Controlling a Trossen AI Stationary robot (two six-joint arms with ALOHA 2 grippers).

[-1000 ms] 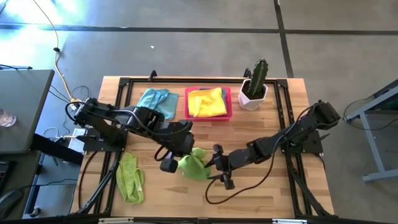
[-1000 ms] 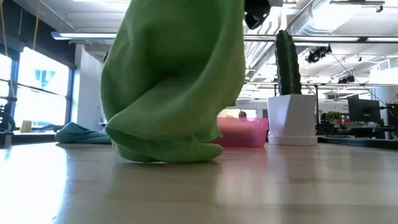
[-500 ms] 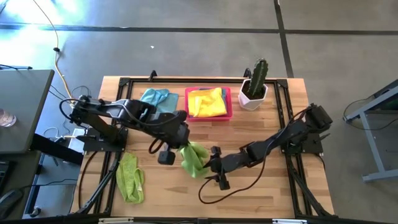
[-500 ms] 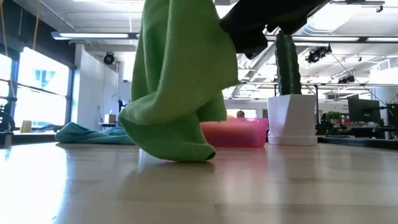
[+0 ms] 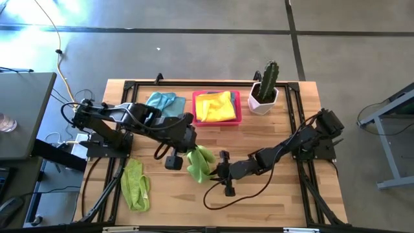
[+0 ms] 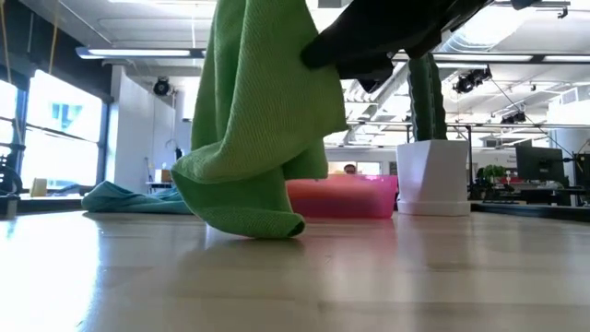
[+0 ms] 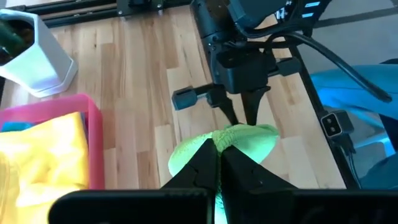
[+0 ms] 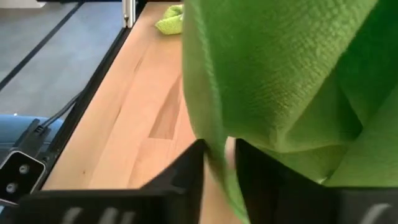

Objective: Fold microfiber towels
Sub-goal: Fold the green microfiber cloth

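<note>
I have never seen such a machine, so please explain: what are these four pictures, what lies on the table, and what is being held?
Two dark robot arms work at a wooden table. One picture looks down from above, one looks level across the tabletop, and one comes from each arm's wrist. The left gripper holds a lime green towel up, its lower end touching the table; the right gripper is closing on its edge. On the table lie another green towel, a light blue towel, a pink tray with a yellow towel, and a potted cactus.
</note>
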